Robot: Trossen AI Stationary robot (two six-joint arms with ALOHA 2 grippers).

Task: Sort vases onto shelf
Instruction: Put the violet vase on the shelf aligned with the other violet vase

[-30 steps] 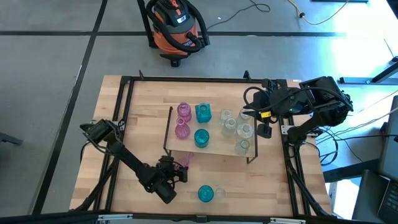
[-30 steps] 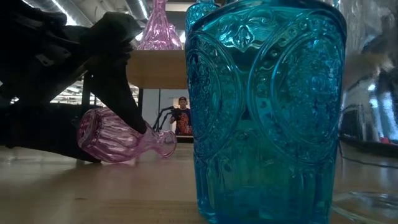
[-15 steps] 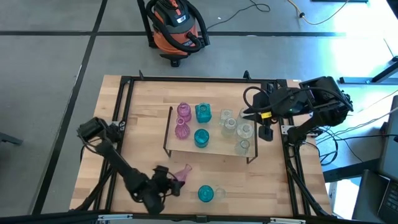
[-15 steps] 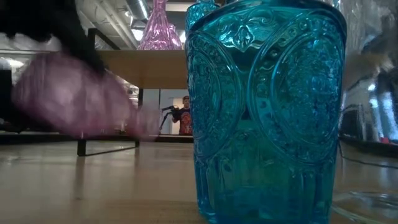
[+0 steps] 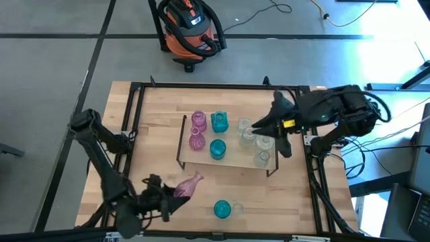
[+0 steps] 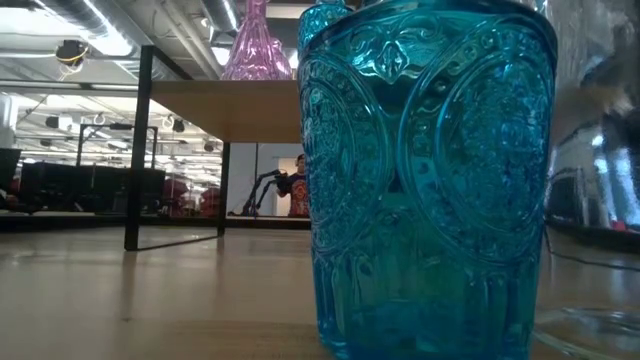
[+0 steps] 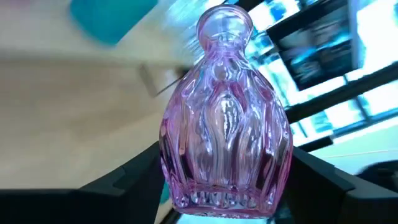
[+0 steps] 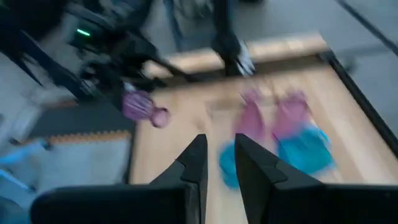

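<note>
At the near-left corner of the table, the left gripper (image 5: 173, 193) is clamped on a pink vase (image 5: 187, 185), its 2 dark fingers (image 7: 134, 177) bracing the ribbed belly on either side close to the base, with the neck pointing away from the wrist. From above, the vase lies tilted rather than upright, base toward the gripper and mouth aimed up and right, toward the shelf (image 5: 228, 161); the low view shows no sign of it at table level, so I judge it is carried clear of the wood. The shelf sits beyond the vase along roughly that same line, near but not touching, with its dark end bracket (image 5: 181, 140) on the side facing the left arm. The 2 pink vases (image 5: 197, 130) already on the shelf stand at that same left end, beside 2 teal vases (image 5: 218, 136), with a clear group (image 5: 256, 139) at the right end. So the pink slot is on the near side for this arm, and the vase's long axis will likely have to swing from slanted to vertical before it can be set down. A teal vase (image 5: 222, 209) stands on the table just right of the gripper, with a clear vase (image 5: 237, 210) beside it. The right gripper (image 5: 250, 126) hangs over the clear group, fingers (image 8: 198, 163) slightly apart and holding nothing; it is the farther arm from the pink vase.
</note>
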